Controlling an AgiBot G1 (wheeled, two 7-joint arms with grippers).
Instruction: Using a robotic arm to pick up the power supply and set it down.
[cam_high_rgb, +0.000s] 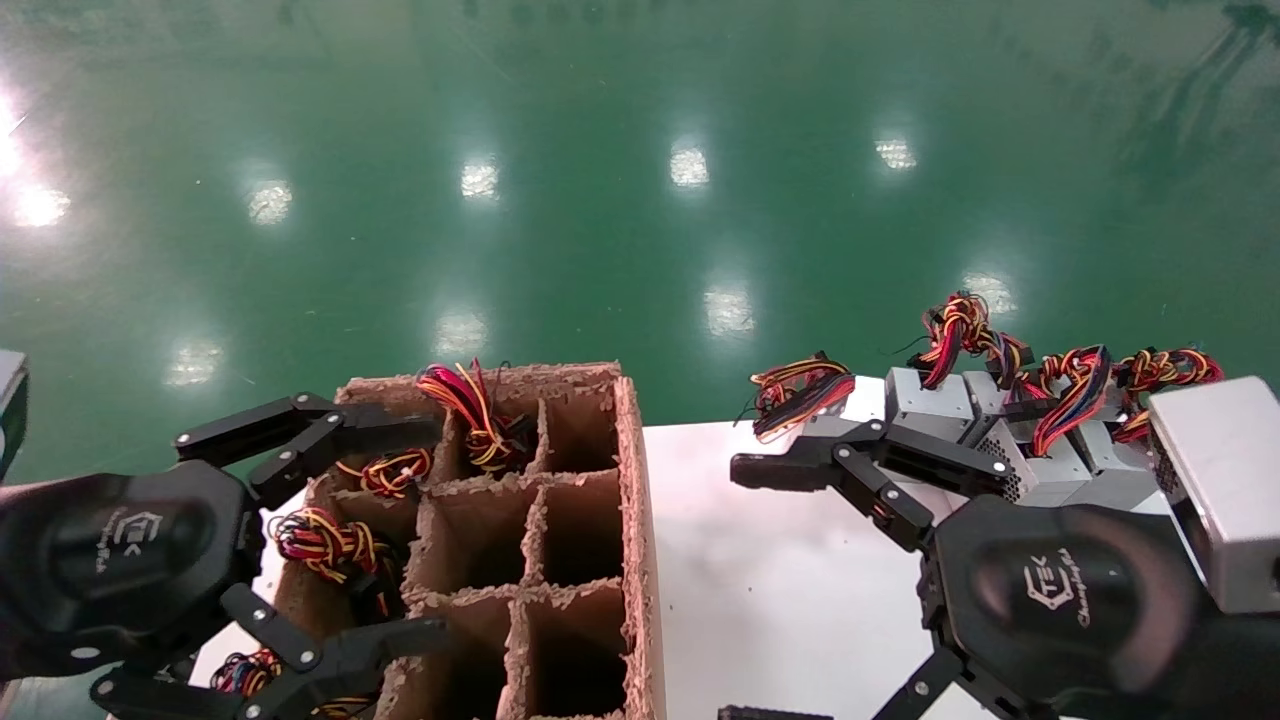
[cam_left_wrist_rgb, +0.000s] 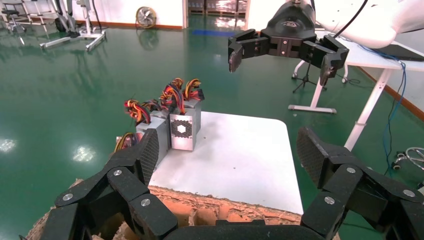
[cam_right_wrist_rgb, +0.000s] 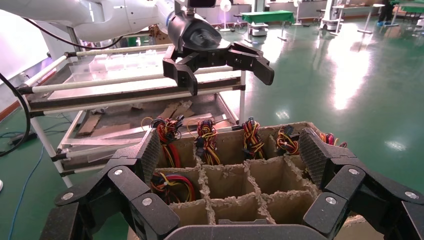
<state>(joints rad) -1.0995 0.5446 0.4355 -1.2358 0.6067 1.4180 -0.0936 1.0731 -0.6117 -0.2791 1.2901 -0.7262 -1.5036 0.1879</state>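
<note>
- Room for moving: a bare stretch of white table is left between the cardboard divider crate and the power supplies lined up along its far right edge.
- Right gripper is held wide open above that stretch, nothing gripped.
- Left gripper is spread open over the crate's wired cells.
- Crate's near end is cut off; which supply carries the blue-purple wires can't be told.

The robotic arm's black right hand hovers with its claw spread wide, holding nothing. Just beside it on the white tabletop, the silver-grey power supply stands upright among similar boxes, its red-yellow-blue wire loop on top.
</note>
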